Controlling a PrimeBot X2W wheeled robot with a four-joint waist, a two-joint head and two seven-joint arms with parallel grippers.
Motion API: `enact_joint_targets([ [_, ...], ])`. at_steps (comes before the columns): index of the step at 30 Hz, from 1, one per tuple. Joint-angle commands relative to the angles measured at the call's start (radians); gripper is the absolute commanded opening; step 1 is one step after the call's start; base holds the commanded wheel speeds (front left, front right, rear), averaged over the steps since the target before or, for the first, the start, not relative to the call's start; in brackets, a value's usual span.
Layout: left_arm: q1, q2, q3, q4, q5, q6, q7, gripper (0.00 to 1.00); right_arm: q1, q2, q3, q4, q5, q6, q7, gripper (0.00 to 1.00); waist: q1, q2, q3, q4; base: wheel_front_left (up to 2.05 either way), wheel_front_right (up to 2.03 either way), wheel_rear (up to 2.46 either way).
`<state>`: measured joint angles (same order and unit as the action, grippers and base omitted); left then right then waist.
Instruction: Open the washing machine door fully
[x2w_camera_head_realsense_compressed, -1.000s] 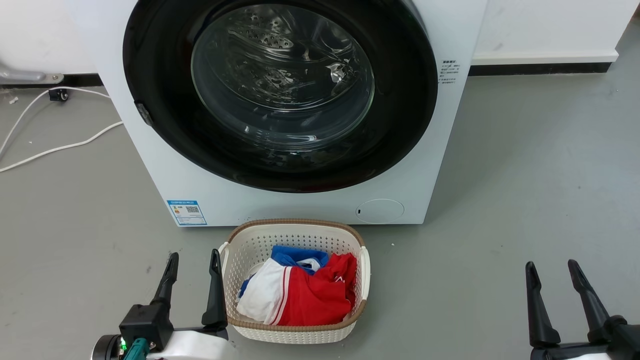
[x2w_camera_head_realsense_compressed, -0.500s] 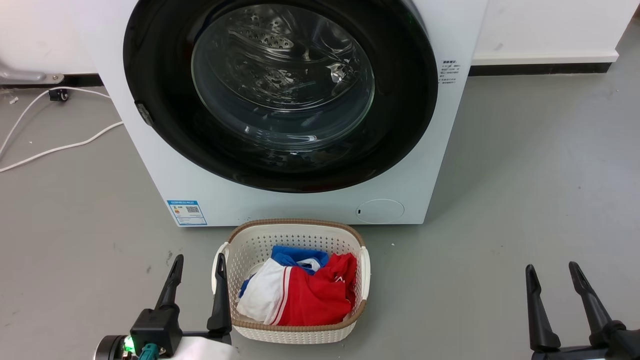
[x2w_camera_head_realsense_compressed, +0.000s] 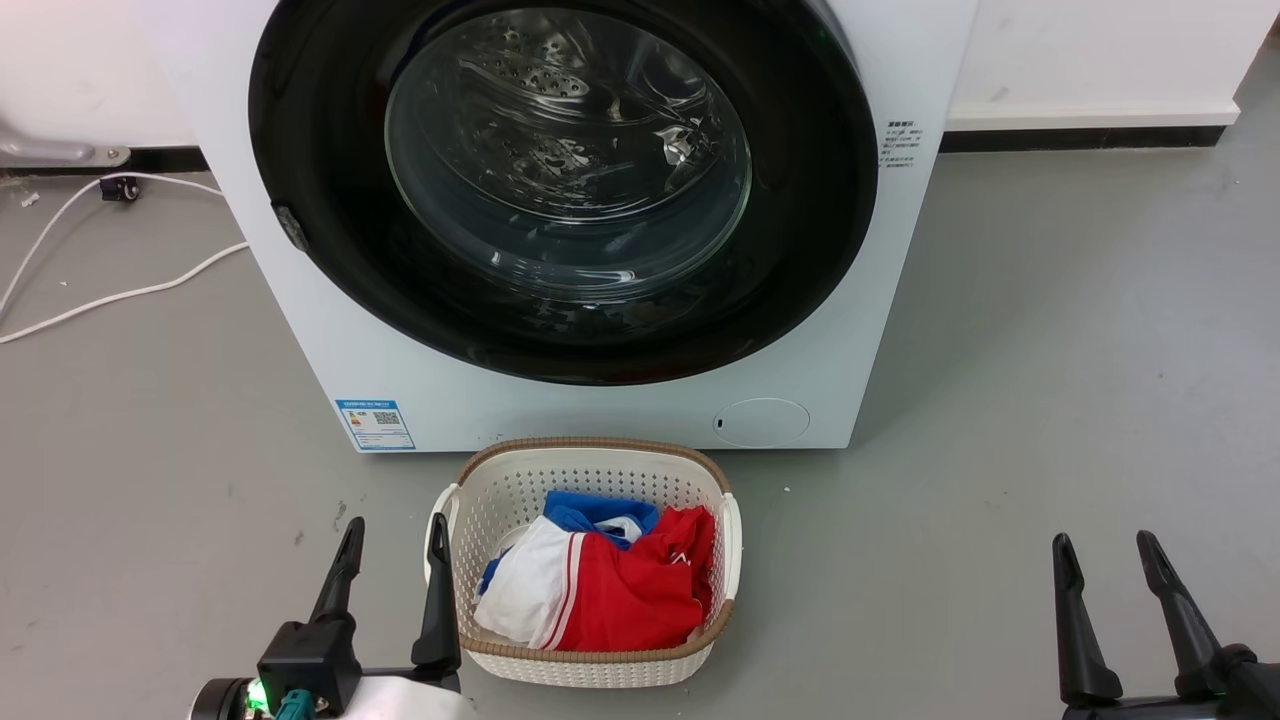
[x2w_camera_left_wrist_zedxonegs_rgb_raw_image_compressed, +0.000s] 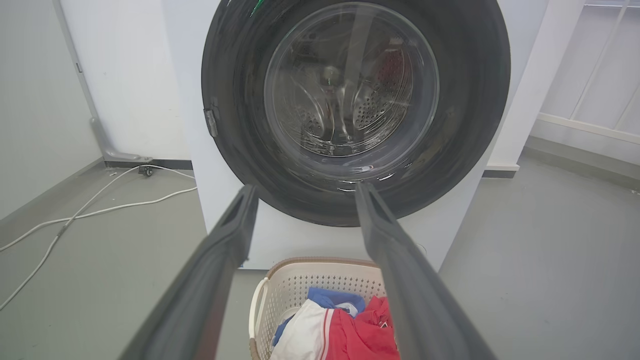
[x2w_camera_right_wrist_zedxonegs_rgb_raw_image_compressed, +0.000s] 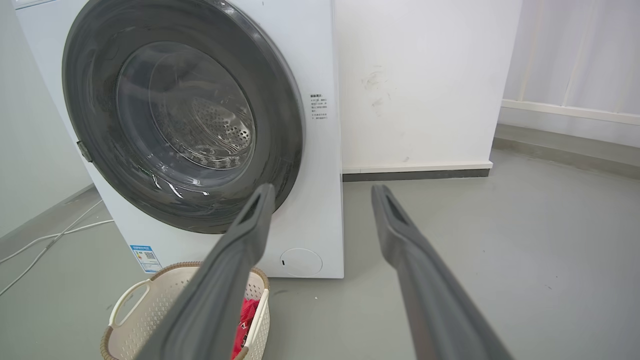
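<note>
The washing machine (x2w_camera_head_realsense_compressed: 600, 410) is a white front-loader standing on the grey floor. Its door (x2w_camera_head_realsense_compressed: 320, 120), a glossy black disc with a clear glass bowl, lies flat against the front, with a small latch on its left rim. The door (x2w_camera_left_wrist_zedxonegs_rgb_raw_image_compressed: 475, 100) also fills the top of the left wrist view, and the right wrist view shows the door (x2w_camera_right_wrist_zedxonegs_rgb_raw_image_compressed: 285, 125) at its left. My left gripper (x2w_camera_head_realsense_compressed: 393, 536) is open, low at the left beside the basket, well short of the machine. Low at the right, my right gripper (x2w_camera_head_realsense_compressed: 1103, 547) is open and holds nothing.
A white laundry basket (x2w_camera_head_realsense_compressed: 590, 465) with red, white and blue clothes sits on the floor right in front of the machine. White cables (x2w_camera_head_realsense_compressed: 110, 295) trail on the floor at the left. A white wall with dark skirting (x2w_camera_head_realsense_compressed: 1080, 135) runs behind at the right.
My left gripper has stayed where it was, beside the basket's left rim. The right gripper and the door have stayed put.
</note>
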<state>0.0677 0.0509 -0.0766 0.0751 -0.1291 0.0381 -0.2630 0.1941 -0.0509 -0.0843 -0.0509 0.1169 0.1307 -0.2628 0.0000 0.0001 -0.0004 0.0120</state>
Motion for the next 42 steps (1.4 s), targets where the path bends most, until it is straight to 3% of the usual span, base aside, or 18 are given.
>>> enact_joint_targets([
  [1, 0.009, -0.001, 0.002, 0.002, -0.005, 0.003, -0.003, 1.0, 0.007, 0.001, 0.001, 0.001, 0.003, 0.0, -0.003, 1.0, 0.0, -0.0001, 0.0, 0.0, 0.0, 0.0, 0.0],
  [9, 0.008, -0.001, 0.003, 0.004, -0.004, 0.004, -0.003, 1.0, 0.007, 0.001, 0.006, 0.002, 0.014, 0.0, -0.003, 1.0, 0.0, -0.0001, -0.001, 0.0, 0.0, 0.0, 0.0],
  [13, 0.007, -0.001, 0.005, 0.004, -0.003, 0.005, -0.003, 1.0, -0.005, 0.001, -0.014, 0.001, 0.12, 0.0, -0.003, 1.0, 0.0, -0.0001, -0.002, -0.001, 0.0, 0.0, 0.0],
  [19, 0.011, -0.001, 0.006, 0.006, -0.001, 0.005, -0.003, 1.0, -0.017, 0.0, -0.026, 0.013, 0.376, 0.0, -0.003, 1.0, 0.0, -0.0001, -0.005, -0.002, 0.0, 0.0, 0.0],
  [27, 0.014, -0.001, 0.006, 0.011, -0.002, 0.002, -0.003, 1.0, -0.006, 0.0, 0.103, 0.034, 0.694, 0.001, -0.003, 1.0, 0.0, -0.0001, -0.013, -0.001, 0.0, 0.0, 0.0],
  [36, 0.018, -0.001, 0.005, 0.015, -0.004, 0.001, -0.003, 1.0, 0.004, 0.0, 0.165, -0.002, 1.056, 0.001, -0.003, 1.0, 0.0, -0.0001, -0.017, -0.001, 0.0, 0.0, 0.0],
  [42, 0.02, -0.001, 0.008, 0.017, -0.005, -0.001, -0.003, 1.0, 0.023, -0.049, 0.189, -0.042, 1.315, 0.001, 0.024, 1.0, 0.0, -0.0001, -0.02, -0.002, 0.0, 0.0, 0.0],
])
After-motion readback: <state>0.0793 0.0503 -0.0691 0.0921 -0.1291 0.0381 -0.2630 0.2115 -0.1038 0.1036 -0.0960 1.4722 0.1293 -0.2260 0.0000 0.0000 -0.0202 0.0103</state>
